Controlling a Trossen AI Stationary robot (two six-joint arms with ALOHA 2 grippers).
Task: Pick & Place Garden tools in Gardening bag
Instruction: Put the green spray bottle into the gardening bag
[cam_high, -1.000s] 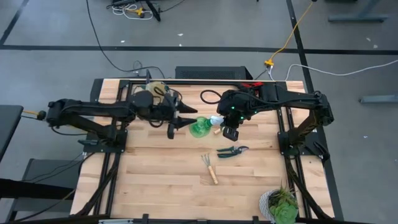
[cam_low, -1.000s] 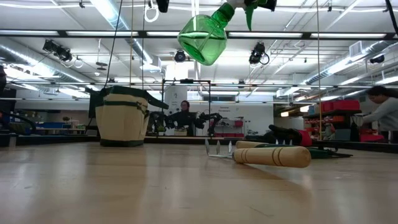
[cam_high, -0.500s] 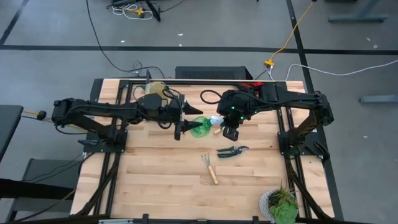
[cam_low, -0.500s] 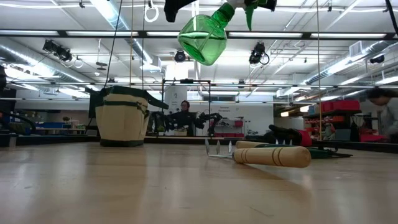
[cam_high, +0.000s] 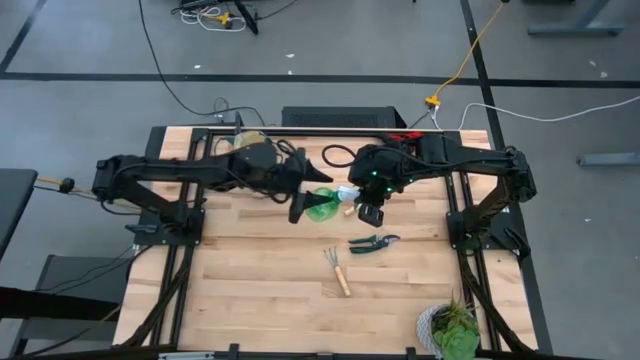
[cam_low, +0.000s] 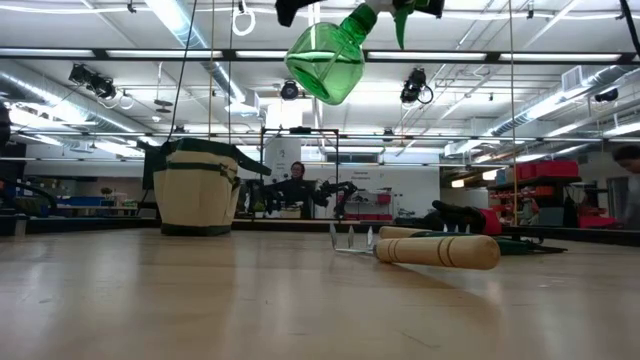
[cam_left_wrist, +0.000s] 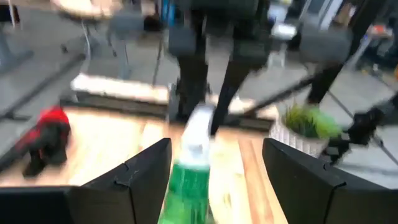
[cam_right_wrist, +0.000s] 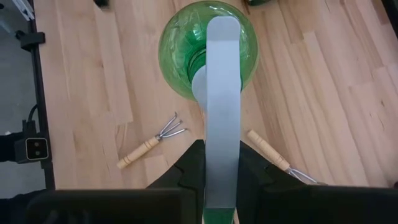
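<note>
Step in hand: I read this as a handover in the air. My right gripper (cam_high: 352, 197) holds the green spray bottle (cam_high: 322, 204) above the table, and my left gripper (cam_high: 300, 200) is at the bottle's round body.
Doing it well: I would bring the left fingers (cam_left_wrist: 146, 174) squarely around the widest part of the green body before closing, and only then let the right side release. The body is rounded and smooth-looking, so a grip off-centre may squirt it out.
Left gripper: spread wide. In its wrist view the bottle sits between the two fingers with daylight on both sides, so it grips nothing yet.
Right gripper: clamped narrowly on the bottle's white head (cam_right_wrist: 222, 87), bottle hanging out in front of it.
Gardening bag: the beige bag (cam_low: 196, 186) stands upright at the back left of the table (cam_high: 260, 290), under my left arm and well apart from the bottle.
Other tools: pruning shears (cam_high: 374, 243) and a wooden-handled mini rake (cam_high: 337, 270) lie on the boards in front of the bottle. Red-and-black gloves (cam_left_wrist: 46, 134) lie at the back edge.
Not for the bag: the potted plant (cam_high: 450, 330) at the front right corner.
</note>
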